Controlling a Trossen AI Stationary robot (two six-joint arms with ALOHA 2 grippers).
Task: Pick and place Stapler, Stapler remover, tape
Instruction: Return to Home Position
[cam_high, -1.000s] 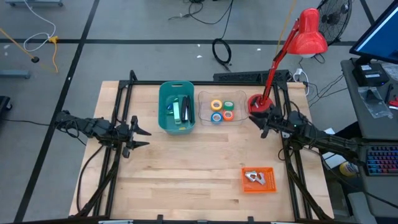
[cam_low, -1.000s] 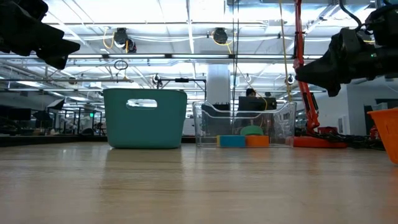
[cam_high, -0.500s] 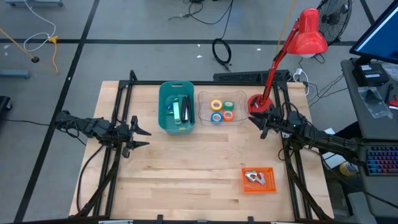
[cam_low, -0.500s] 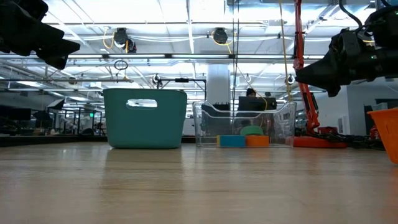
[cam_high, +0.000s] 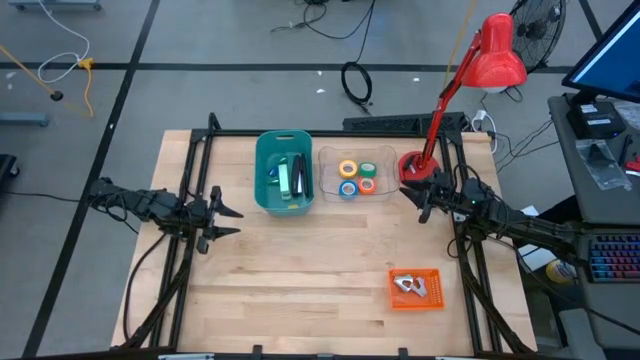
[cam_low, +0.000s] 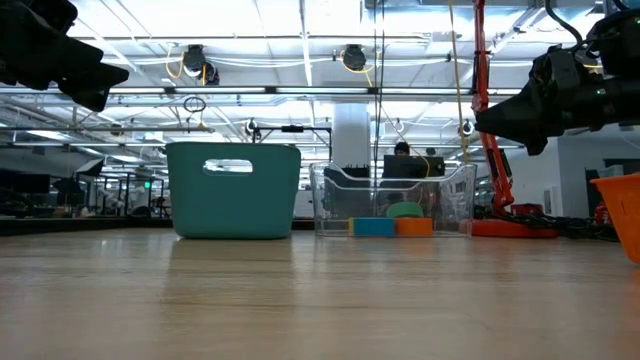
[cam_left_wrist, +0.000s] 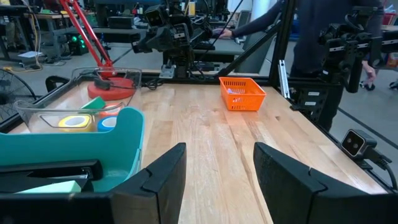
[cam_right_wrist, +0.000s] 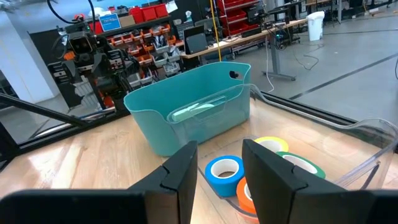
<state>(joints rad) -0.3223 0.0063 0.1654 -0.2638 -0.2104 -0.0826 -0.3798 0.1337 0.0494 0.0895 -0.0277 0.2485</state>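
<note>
Wood table (cam_high: 300, 260) under workshop lights, black frame round it. Nothing shifted against the pictures from 1 s and 0.5 s back: both arms parked as they were, every bin in place.

Far left: left gripper (cam_high: 230, 220) over the table's left side, close to the teal bin's front left corner. Fingers (cam_left_wrist: 165, 174) about half open, nothing between them.

Next along, at the back: teal bin (cam_high: 262, 170), holding a dark long item, probably the stapler (cam_high: 284, 172), with something green beside it.

Just right of that: clear bin (cam_high: 385, 158) with all 4 tapes lying flat. Yellow tape (cam_high: 348, 169) and green tape (cam_high: 368, 170) to the rear, blue tape (cam_high: 348, 188) and orange tape (cam_high: 367, 186) in front of them.

Right gripper (cam_high: 415, 203) just beside the clear bin's right end, near the red lamp base (cam_high: 413, 166), raised off the wood in the low view. Fingers (cam_right_wrist: 180, 171) moderately parted and empty, looking out over the tapes.

Front right, well apart from the rest: orange basket (cam_high: 415, 304) with pale claw pieces inside — the removers (cam_high: 407, 286), by the look.

Judged from this: every task item seen sits in a bin, so sorting done; stillness suggests arms at or very near rest — nothing left but settling home.
</note>
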